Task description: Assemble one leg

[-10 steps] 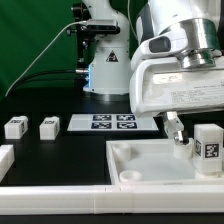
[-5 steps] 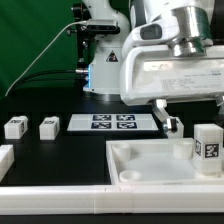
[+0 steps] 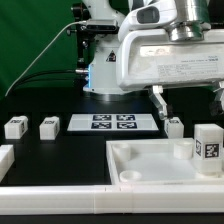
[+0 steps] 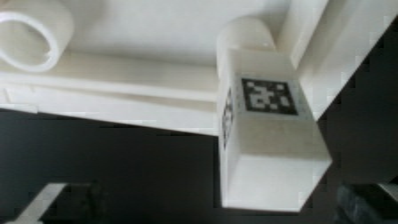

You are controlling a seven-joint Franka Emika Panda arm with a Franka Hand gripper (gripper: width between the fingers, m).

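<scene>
The leg (image 3: pixel 207 150) is standing upright at the white tray's (image 3: pixel 150 165) corner, and the end effector (image 3: pixel 188 100) is hovering above it, opened wide, gripping nothing. Placement is looking done, though I'm not seeing whether it's tightened.

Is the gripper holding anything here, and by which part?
Nothing is held. The gripper is open, its fingers clear of the leg, which stands upright on the white tray-like piece.

Low exterior view faces the table (image 3: pixel 60 150); close wrist view shares the leg (image 3: pixel 207 150).
</scene>
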